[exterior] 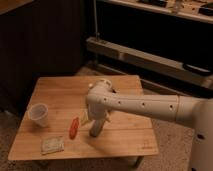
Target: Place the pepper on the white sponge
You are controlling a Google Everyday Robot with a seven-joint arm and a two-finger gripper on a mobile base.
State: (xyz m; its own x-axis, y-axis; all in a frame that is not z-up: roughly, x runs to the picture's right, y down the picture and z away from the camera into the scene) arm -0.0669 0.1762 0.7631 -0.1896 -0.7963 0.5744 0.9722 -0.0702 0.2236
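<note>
A low wooden surface (127, 137) stands on a speckled floor (172, 150), with dark shelving (150, 30) behind its far edge. The robot's white arm (145, 106) reaches in from over the right edge and ends in a rounded joint above the middle of the surface. From that joint the claw (95, 131) hangs straight down, showing as a pale grey body with yellowish fingers. Its lower end is well above the wood, a little nearer the near edge than the far one. Whether the claw is released or clenched cannot be told from this angle, and nothing can be seen in its hold.

The pepper (74, 127) lies flat on the bare wood just left of the claw, left of the centre and closer to the near edge. Its length runs roughly from the far edge toward the near edge, leaning slightly left at the near end. It looks separate from the claw.

The white sponge (52, 145) lies flat close to the near edge, toward the near-left corner. It is near the pepper's near end but apart from it. A translucent cup (39, 114) stands upright by the left edge, about midway along it, well apart from the claw.
</note>
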